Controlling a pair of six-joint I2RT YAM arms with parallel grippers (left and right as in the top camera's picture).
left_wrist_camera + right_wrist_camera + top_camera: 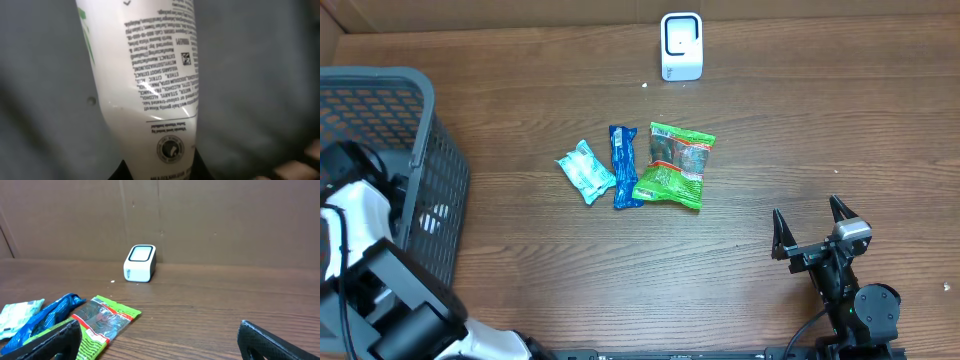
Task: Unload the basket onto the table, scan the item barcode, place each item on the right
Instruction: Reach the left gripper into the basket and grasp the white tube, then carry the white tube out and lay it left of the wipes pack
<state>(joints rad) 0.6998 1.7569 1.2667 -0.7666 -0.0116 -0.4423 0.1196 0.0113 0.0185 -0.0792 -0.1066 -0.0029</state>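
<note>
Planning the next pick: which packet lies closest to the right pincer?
The green packet, rightmost of the three; the blue packet and the pale teal packet lie farther from the right pincer.

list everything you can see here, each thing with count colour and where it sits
scanner: 1, white, far edge of the table, centre
basket: 1, grey mesh, left edge of the table
green packet: 1, green, mid-table, rightmost of three packets
blue packet: 1, blue, between the other two packets
pale packet: 1, light teal and white, leftmost of the three
tube: 1, white with small print, close up in the left wrist view
table: 1, brown wood
left gripper: 1, dark, shut on the tube
right gripper: 1, black, open and holding nothing, near right of the table
</note>
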